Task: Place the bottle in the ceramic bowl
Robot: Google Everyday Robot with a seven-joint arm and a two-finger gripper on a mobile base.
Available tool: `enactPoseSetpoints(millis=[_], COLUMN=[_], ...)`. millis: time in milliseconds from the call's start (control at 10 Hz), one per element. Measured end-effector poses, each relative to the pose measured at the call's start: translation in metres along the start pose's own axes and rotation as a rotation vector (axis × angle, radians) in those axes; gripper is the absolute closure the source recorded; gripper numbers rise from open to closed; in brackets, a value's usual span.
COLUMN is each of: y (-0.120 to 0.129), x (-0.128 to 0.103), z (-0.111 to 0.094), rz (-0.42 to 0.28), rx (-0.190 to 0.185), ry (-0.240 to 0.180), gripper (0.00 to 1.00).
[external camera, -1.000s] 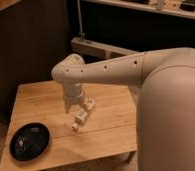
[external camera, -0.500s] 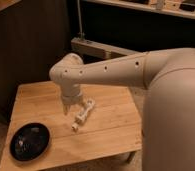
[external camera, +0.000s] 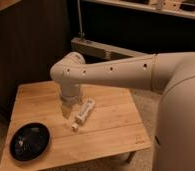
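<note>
The bottle (external camera: 84, 112), slim and white, lies flat on the wooden table (external camera: 111, 120) near its middle, with its small cap end (external camera: 75, 127) pointing toward the front left. My gripper (external camera: 67, 109) hangs under the cream wrist just left of the bottle, well above the table. Its jaws stand open and nothing shows between them. The ceramic bowl (external camera: 30, 141), a shallow black glossy dish, sits at the table's front left corner, well apart from both the bottle and the gripper.
My large cream arm (external camera: 121, 75) and body (external camera: 183, 120) fill the right side and overhang the table's right edge. Behind the table are a dark wall and a metal shelf frame (external camera: 106, 49). The floor shows around the table.
The wrist and gripper have turned and risen slightly. The bowl has not moved.
</note>
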Motion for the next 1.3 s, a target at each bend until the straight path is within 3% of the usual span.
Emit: enactPoseSetpoints(millis=[100,300,700,800,1100,1200,1300], y=[0.002,0.005,0.007,0.011,0.037,0.043,0.053], x=[0.0,0.0,-0.001,-0.004,-0.01,-0.011,-0.013], z=[-0.002,-0.004,-0.006,-0.008,-0.009,-0.009,-0.009], rz=[-0.108,-0.261,-0.351,-0.409,-0.785,-0.873,-1.018], rx=[-0.008,-0.01,-0.004,-0.001,-0.018,-0.023,-0.03], ry=[0.002,0.006,-0.001,-0.015,-0.045,-0.051,-0.058], gripper=[0.35,0.35,0.35,0.35,0.35,0.35,0.35])
